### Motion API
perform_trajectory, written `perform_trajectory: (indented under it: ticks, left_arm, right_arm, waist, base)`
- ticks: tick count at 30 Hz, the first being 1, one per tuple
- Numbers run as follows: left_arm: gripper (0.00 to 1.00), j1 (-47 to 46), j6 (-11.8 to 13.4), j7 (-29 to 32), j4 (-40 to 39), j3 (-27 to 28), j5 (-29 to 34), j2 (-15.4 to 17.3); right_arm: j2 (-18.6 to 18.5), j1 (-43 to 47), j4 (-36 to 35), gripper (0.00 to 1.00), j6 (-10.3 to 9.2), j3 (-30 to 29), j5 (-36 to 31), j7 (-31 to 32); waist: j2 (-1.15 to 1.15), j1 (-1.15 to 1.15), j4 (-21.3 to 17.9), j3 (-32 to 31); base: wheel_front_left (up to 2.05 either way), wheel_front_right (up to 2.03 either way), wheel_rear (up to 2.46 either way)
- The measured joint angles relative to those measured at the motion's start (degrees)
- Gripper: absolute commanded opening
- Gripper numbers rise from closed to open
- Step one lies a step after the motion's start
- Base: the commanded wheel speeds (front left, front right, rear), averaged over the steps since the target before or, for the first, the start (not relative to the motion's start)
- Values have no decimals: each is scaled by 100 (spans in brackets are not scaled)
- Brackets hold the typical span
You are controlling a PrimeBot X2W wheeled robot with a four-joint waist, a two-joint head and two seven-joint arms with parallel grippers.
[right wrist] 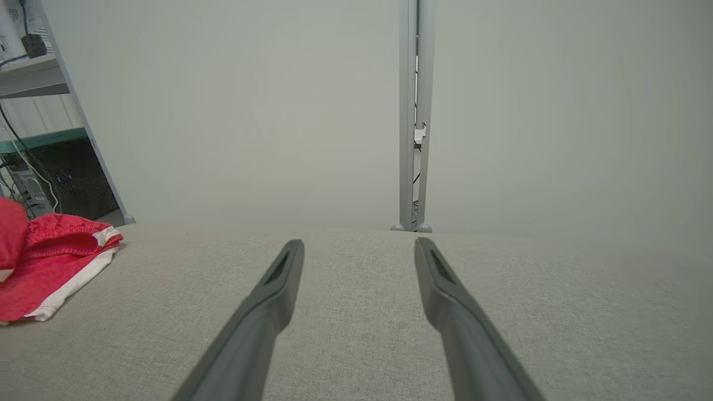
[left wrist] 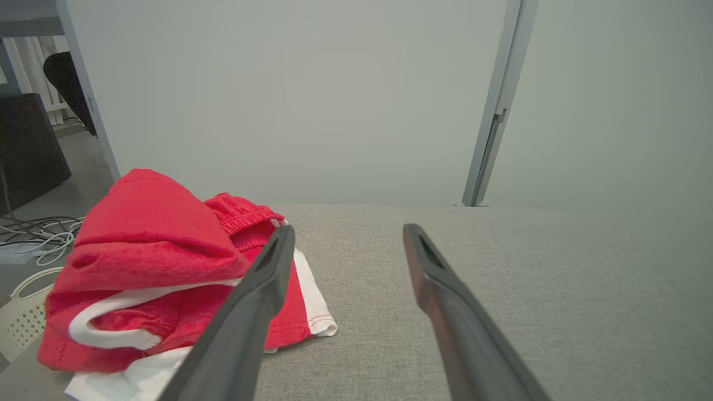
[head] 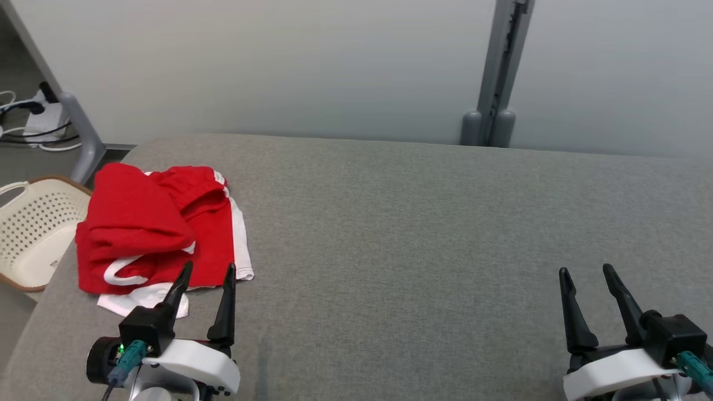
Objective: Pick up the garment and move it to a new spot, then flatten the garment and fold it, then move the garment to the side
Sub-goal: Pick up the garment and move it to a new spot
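At the lower left of your head view, the left gripper [head: 210, 266] stands with its two dark fingers spread wide, and bare grey fabric shows in the gap between them. Its fingertips point up the view and overlap the near edge of the garment [head: 145, 223]. You cannot tell from that view whether they touch the cloth. Through the left wrist camera, the garment sits ahead and to the left of the gripper, and one finger crosses in front of its white hem.

Your right gripper [head: 586, 269] is at the lower right, its fingers just as wide apart, over open grey fabric and well apart from the garment.

The garment is red with white trim (a gathered elastic band shows along one bunched part). It lies in a loosely folded, rumpled heap on the left end of the grey padded surface [head: 418, 223], close to the left edge. One red layer is humped over the others, and a white strip sticks out at the near side.

Beside that left edge, and lower down, is a cream perforated basket [head: 33, 228] with a brown rim. Beyond it, white and dark cables [head: 22, 133] lie on the floor. A pale partition [head: 278, 67] runs behind the surface, with a grey upright post [head: 498, 72] right of centre.
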Motion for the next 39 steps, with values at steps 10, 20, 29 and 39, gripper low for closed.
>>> perform_trajectory:
  ticks: [10, 20, 29, 39]
  left_arm:
    - [100, -43, 16, 0, -140, 210, 56, 88]
    - [100, -47, 4, 0, -208, 366, 64, 87]
    - [100, -76, -19, 0, -205, 392, 98, 48]
    - [100, -799, -69, 1, 81, 404, -111, -18]
  right_arm:
    - [3, -135, -44, 100, 0, 263, 4, 0]
    - [24, -252, -56, 100, 2, 376, 1, 0]
    - [27, -273, -46, 100, 2, 357, -4, 0]
    - [-90, -655, -207, 100, 2, 412, -80, 35]
  waist:
    - [0, 0, 855, 57]
    - [0, 0, 1540, 136]
    - [0, 0, 1677, 196]
    - [0, 0, 1521, 722]
  base:
    - [0, 0, 0]
    - [0, 0, 0]
    - [0, 0, 0]
    - [0, 0, 0]
